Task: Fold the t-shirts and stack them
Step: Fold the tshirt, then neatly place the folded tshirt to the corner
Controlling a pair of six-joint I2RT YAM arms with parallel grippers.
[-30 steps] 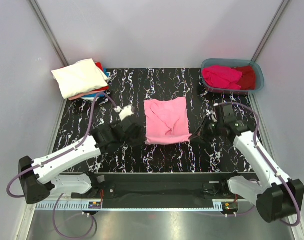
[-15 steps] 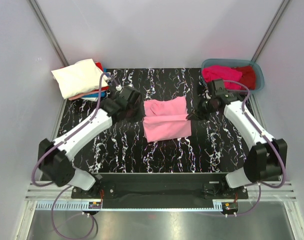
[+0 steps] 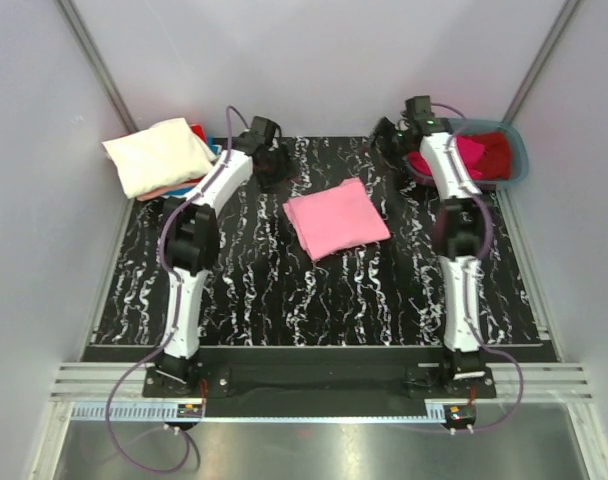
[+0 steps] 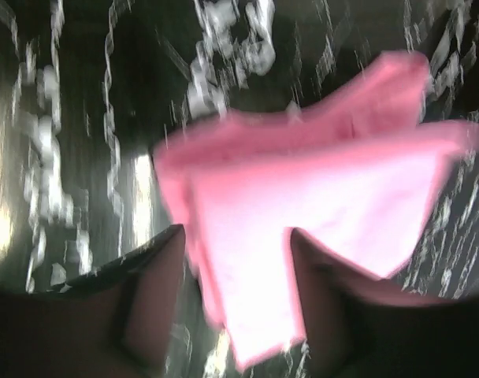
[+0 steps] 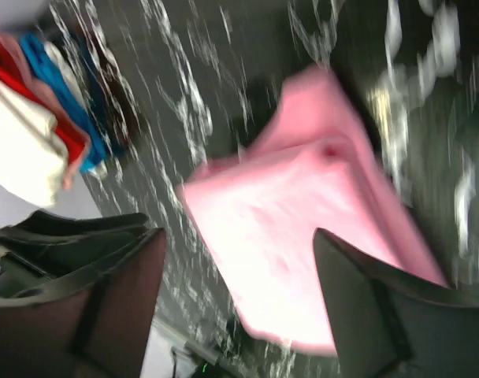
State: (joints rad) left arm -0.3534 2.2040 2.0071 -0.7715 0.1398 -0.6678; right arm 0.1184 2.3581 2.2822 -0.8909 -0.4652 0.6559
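Top external view puts the folded light pink cloth t-shirt (image 3: 337, 217) flat at the centre of the black marbled bench (image 3: 234, 290), left claw (image 3: 268, 166) at its 11 o'clock, right claw (image 3: 387, 140) at its 1 o'clock, both released and holding nothing. The cream-white-topped stack (image 3: 162, 155) lies at the bench's 10 o'clock. Light, limp and layered, the pink t-shirt would likely sag open if pinched at one corner; grip all layers along two opposite edges.

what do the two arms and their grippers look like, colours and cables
The left arm and right arm both have white shells with black joints and black bases. A thin purple-grey cable loops along each. The left gripper and right gripper have broad, dark, blunt fingers. No markings are legible.
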